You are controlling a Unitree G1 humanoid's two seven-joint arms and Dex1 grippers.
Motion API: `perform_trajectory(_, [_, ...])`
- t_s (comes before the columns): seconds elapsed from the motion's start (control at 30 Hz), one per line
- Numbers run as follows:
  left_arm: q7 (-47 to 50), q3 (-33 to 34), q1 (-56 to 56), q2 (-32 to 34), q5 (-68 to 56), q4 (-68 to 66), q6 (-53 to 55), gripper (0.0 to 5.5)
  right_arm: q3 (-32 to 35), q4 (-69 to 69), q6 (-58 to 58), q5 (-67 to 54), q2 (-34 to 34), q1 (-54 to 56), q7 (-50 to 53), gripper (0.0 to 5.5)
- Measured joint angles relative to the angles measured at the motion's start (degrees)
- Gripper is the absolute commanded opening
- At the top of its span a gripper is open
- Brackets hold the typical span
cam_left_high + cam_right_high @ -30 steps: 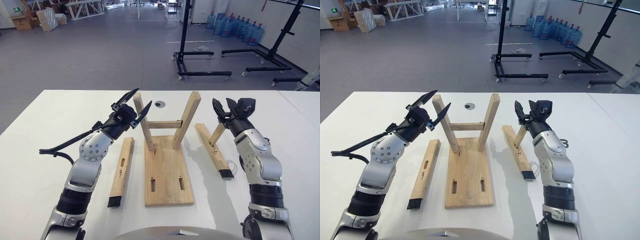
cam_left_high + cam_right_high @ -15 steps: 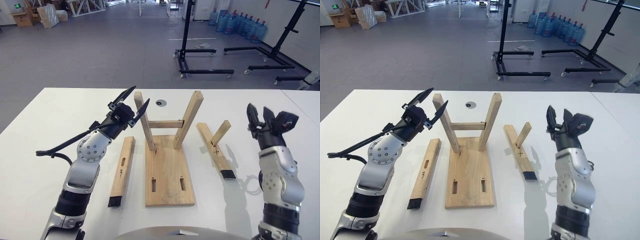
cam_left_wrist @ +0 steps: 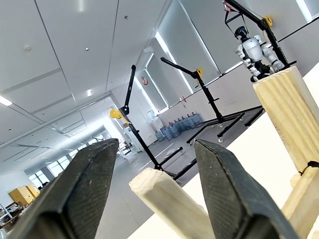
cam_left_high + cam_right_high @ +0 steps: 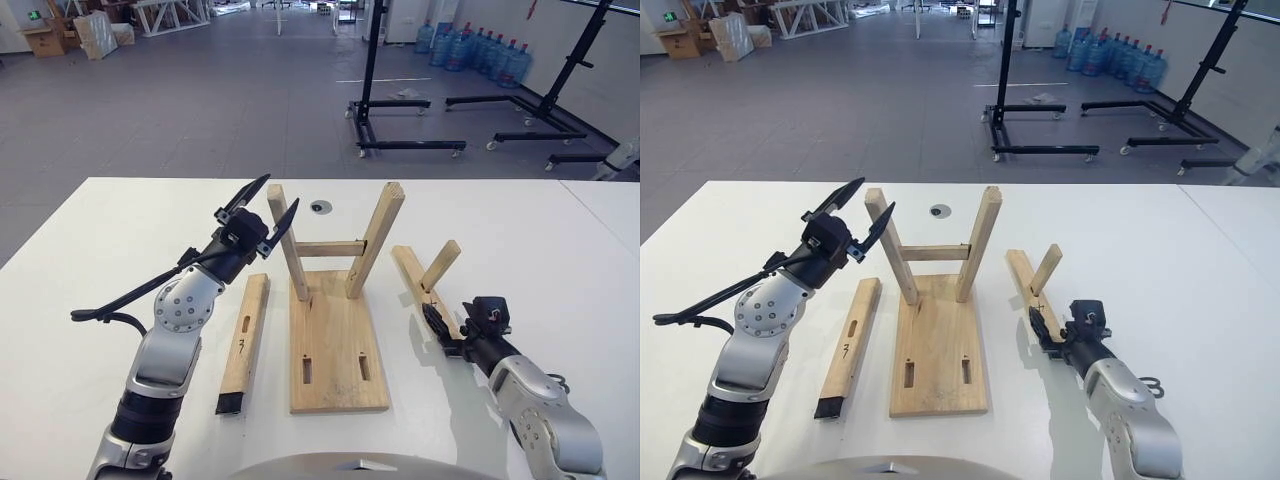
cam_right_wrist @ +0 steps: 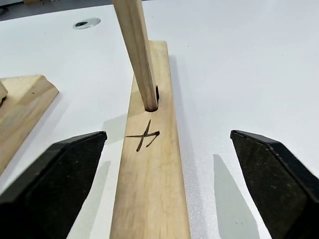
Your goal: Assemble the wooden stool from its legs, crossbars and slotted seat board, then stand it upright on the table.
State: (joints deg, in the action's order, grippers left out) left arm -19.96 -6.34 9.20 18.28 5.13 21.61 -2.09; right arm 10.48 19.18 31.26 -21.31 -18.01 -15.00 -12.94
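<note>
1. part open, the left jaws hover in front of the top of the left upright leg [image 4: 290, 250], not closed on it.
2. spread fully wide, the right jaws sit low over the table [image 4: 80, 300], at the near end of a lying leg [image 4: 413, 278] that has a crossbar [image 4: 442, 265] stuck slanting in its hole.
3. the left upright leg and the right upright leg [image 4: 375, 240], joined by a second crossbar [image 4: 328, 248], stand in the seat board [image 4: 335, 350], which lies flat mid-table.
4. a loose leg [image 4: 243, 340] lies just left of the board.
</note>
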Motion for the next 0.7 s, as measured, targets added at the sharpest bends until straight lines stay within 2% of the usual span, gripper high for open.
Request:
perform_trajectory(0.07, [-0.08, -0.23, 0.11, -0.01, -0.02, -0.05, -0.02, 2.75, -1.29, -0.66, 1.18, 1.1, -1.14, 0.36, -0.62, 4.59])
perform_trajectory(0.13, [-0.15, -0.32, 0.39, -0.01, -0.07, -0.06, -0.05, 2.75, -1.77, -0.71, 2.45, 1.22, -1.52, 0.52, -1.02, 4.31])
perform_trajectory(0.53, [0.27, -0.32, 0.33, -0.03, 0.2, -0.05, -0.06, 2.75, -1.61, -4.42, 2.85, 2.3, -2.93, 2.27, -3.21, 2.25])
perform_trajectory(0.7, [0.33, -0.32, 0.33, -0.03, 0.4, -0.06, -0.08, 2.75, -1.59, -6.52, 0.49, 3.33, -2.97, 3.1, -3.78, 2.07])
